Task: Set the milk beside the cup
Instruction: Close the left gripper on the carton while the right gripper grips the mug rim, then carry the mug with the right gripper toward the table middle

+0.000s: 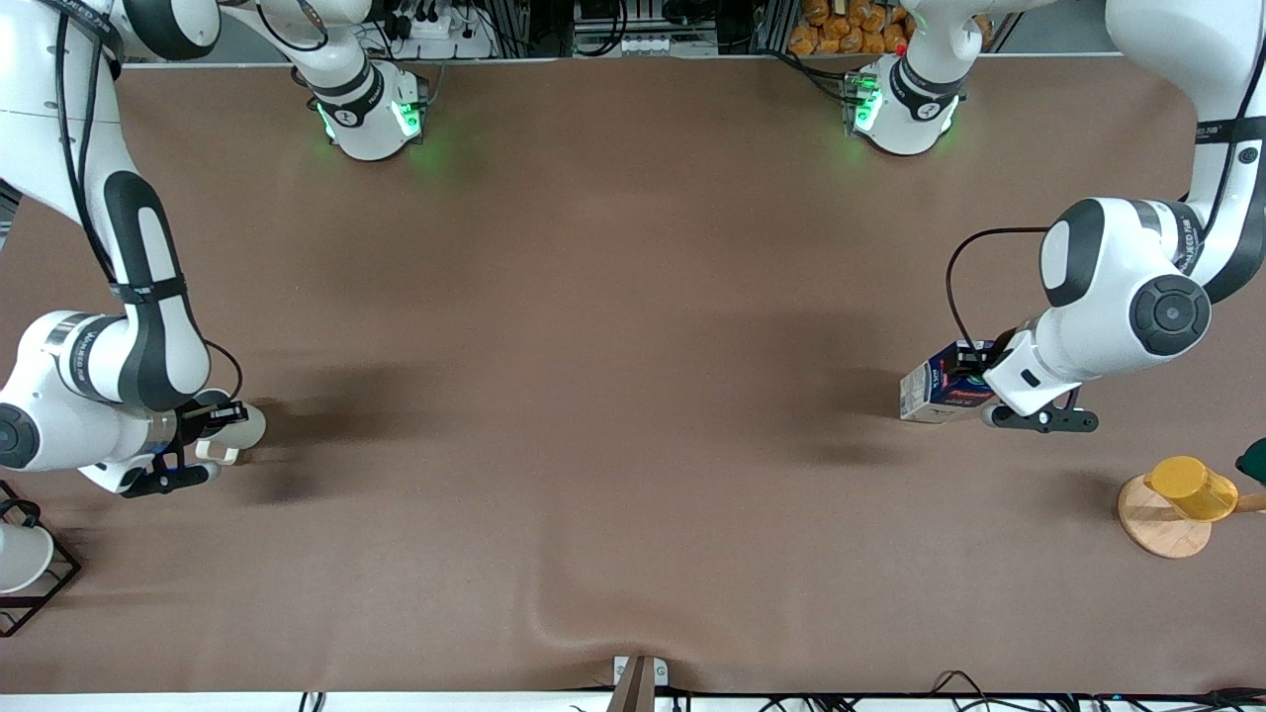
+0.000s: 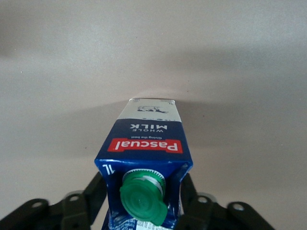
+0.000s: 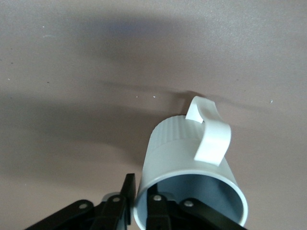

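Observation:
The milk [image 1: 935,391], a dark blue carton with a green cap and red label band, is toward the left arm's end of the table. My left gripper [image 1: 974,379] is closing on its top. In the left wrist view the fingers [image 2: 93,191] are at both sides of the carton [image 2: 148,139] beside the cap, around my left gripper [image 2: 144,196]. The cream cup [image 1: 242,430] is at the right arm's end. My right gripper [image 1: 213,427] is closing on its rim. In the right wrist view [image 3: 144,201], one finger is inside the cup [image 3: 182,148] and one outside. I cannot tell whether either object rests on the table.
A yellow cup [image 1: 1192,487] on a wooden disc [image 1: 1157,524] stands nearer the front camera than the milk, with a dark green object [image 1: 1254,460] beside it. A black wire rack [image 1: 40,593] with a white cup [image 1: 20,556] sits near the right gripper. The brown cloth [image 1: 633,346] has a wrinkle [image 1: 584,623].

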You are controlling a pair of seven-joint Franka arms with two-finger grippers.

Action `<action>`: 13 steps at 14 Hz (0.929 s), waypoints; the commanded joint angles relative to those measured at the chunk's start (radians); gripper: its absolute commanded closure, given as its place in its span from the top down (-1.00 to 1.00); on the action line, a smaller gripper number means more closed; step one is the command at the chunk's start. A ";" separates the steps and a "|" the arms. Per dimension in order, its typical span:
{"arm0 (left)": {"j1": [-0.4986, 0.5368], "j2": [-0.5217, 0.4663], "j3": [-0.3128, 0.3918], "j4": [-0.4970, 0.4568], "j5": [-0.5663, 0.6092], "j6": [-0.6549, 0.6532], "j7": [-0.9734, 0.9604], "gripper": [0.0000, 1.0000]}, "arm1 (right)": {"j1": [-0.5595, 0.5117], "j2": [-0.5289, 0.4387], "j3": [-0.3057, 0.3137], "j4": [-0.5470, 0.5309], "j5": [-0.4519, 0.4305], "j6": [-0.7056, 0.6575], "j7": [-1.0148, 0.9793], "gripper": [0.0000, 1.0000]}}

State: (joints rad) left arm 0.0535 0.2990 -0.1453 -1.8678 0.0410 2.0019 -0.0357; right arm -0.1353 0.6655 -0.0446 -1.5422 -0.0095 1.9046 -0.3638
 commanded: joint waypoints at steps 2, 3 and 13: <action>0.000 0.005 0.001 0.009 0.013 0.006 0.016 0.14 | -0.009 -0.006 0.011 0.007 -0.020 -0.002 -0.009 -0.88; -0.001 0.003 0.001 0.009 0.013 0.006 0.016 0.09 | -0.009 -0.010 0.011 0.013 -0.018 -0.001 -0.014 -0.88; 0.000 -0.029 -0.003 0.044 0.013 -0.027 0.011 -0.14 | 0.023 -0.034 0.166 0.106 0.026 0.022 -0.136 -1.00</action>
State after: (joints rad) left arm 0.0528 0.2943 -0.1460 -1.8369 0.0410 2.0006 -0.0357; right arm -0.1218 0.6261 0.0777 -1.4380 -0.0115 1.9132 -0.4901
